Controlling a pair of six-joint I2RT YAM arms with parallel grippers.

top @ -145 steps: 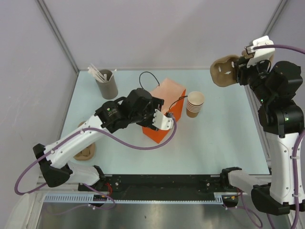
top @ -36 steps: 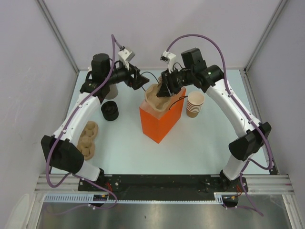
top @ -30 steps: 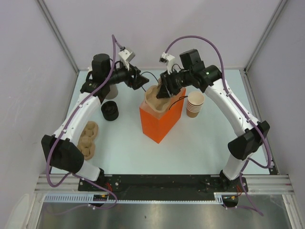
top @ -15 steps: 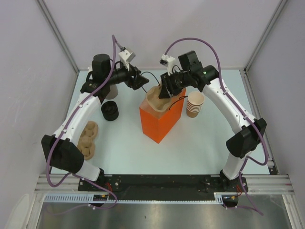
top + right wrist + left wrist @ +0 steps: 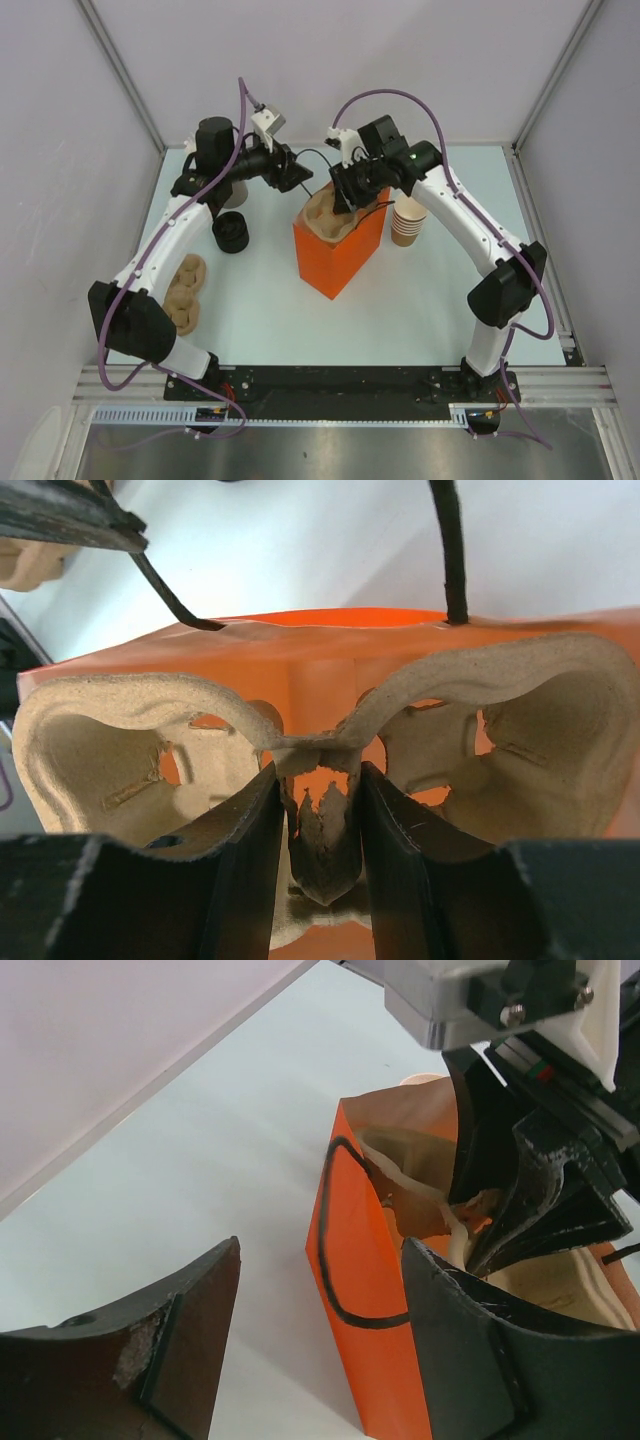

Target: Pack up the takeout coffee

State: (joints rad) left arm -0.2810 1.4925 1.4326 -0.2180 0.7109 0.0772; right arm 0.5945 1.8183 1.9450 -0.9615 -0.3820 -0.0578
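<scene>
No takeout coffee shows in any view. An orange paper bag (image 5: 335, 260) with black cord handles stands mid-table. A tan pulp cup carrier (image 5: 322, 212) sits tilted in the bag's mouth, with my right gripper (image 5: 342, 195) shut on its middle web. In the right wrist view the fingers (image 5: 240, 850) pinch that web, with the carrier (image 5: 120, 730) spread to both sides and the bag (image 5: 330, 645) behind it. My left gripper (image 5: 300, 178) hovers open at the bag's far left corner. In the left wrist view, where the carrier (image 5: 415, 1210) pokes out, its jaws (image 5: 322, 1250) straddle the bag's edge (image 5: 370, 1360), gripping nothing.
A stack of lidless tan cups (image 5: 410, 218) stands right of the bag. A stack of black lids (image 5: 231, 232) sits to its left. More pulp carriers (image 5: 182, 290) lie near the left edge. A grey holder (image 5: 232, 192) is mostly hidden behind the left arm.
The right gripper has moved far left and down, bringing the carrier into the bag's mouth. The left gripper has moved to the bag's far left corner and narrowed slightly.
</scene>
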